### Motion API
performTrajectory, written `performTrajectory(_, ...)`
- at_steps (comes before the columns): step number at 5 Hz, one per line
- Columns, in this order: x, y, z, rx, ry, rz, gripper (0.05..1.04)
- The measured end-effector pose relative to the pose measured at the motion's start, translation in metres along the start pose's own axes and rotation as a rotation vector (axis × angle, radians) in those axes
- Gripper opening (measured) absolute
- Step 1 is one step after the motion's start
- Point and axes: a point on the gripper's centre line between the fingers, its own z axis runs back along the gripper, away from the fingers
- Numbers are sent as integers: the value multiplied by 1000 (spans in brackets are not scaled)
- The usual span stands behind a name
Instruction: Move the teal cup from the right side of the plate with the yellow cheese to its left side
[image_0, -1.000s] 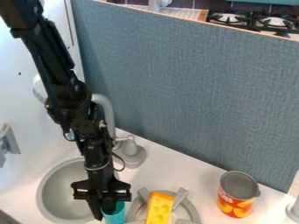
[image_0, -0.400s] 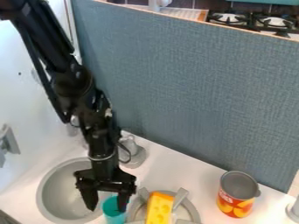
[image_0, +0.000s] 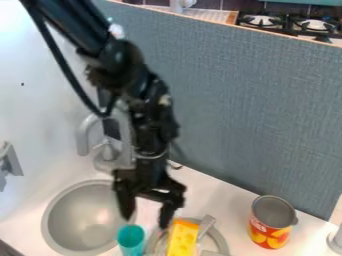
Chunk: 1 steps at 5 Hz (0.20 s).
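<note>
End effector (image_0: 145, 212), spread and empty, above the teal cup (image_0: 131, 239) and cheese (image_0: 182, 238); lowering here could let a fingertip topple the cup.

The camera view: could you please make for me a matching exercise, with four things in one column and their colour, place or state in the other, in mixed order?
Things
1. Cup
2. Cheese wedge
3. Can
4. Gripper

Descriptions
A. Yellow-orange, lying on the round grey burner
B. Black, with its fingers apart
C. Turquoise, standing beside the round sink basin
D. Open at the top, with a mostly red and orange-yellow label

Right pairs
1-C, 2-A, 3-D, 4-B
</note>
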Motion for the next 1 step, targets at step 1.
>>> performTrajectory(1, 2, -47, 9, -27, -21, -163, 1001)
